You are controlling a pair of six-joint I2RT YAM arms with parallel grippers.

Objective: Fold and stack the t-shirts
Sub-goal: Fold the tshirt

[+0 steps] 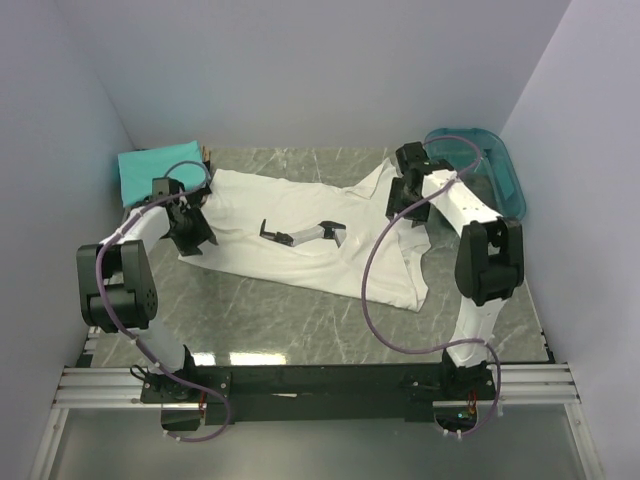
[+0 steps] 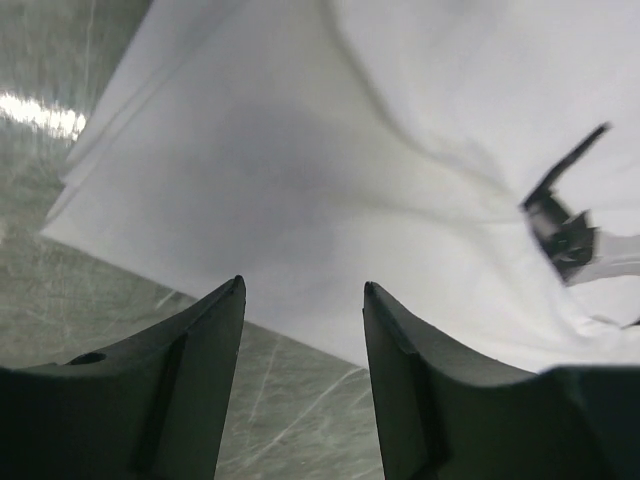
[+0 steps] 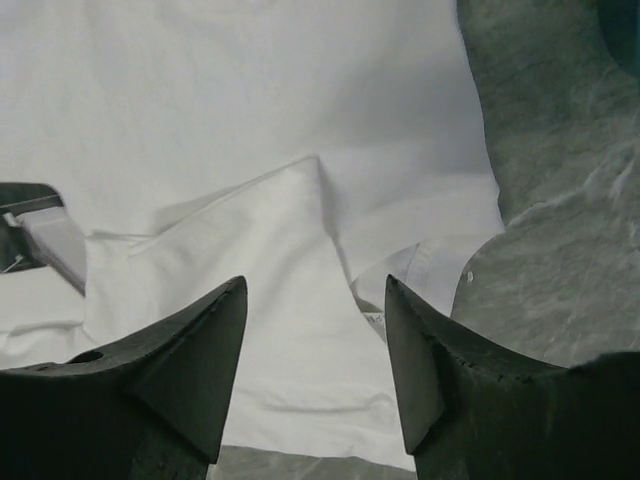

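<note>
Nearest the arm bases, a strip of grey marbled tabletop (image 1: 300,335) runs in front of the white t-shirt (image 1: 340,270). The shirt lies spread and rumpled across the middle, and its near-right corner reaches closest to the bases. The black-and-grey robot-arm print (image 1: 300,233) faces up at the shirt's centre. The left end effector (image 1: 190,240) hangs over the shirt's near-left corner. In the left wrist view this end effector (image 2: 303,290) has its fingers (image 2: 200,340) parted with nothing between them. The shirt's straight edge lies just short of the fingertips, with tabletop on the near side of that edge. The right end effector (image 1: 405,205) is above the shirt's right part, farther back than the left one. In its own wrist view (image 3: 315,285) the fingers (image 3: 190,350) also stand apart and hold nothing. Overlapping folds of white cloth lie beneath them, and tabletop shows past the shirt's right edge. Whether either end effector touches the cloth cannot be told. Farther back, a folded teal t-shirt (image 1: 158,172) lies just beside the white shirt's far-left corner. A translucent teal tub (image 1: 500,170) sits beyond the shirt's far-right end, near the side wall.
</note>
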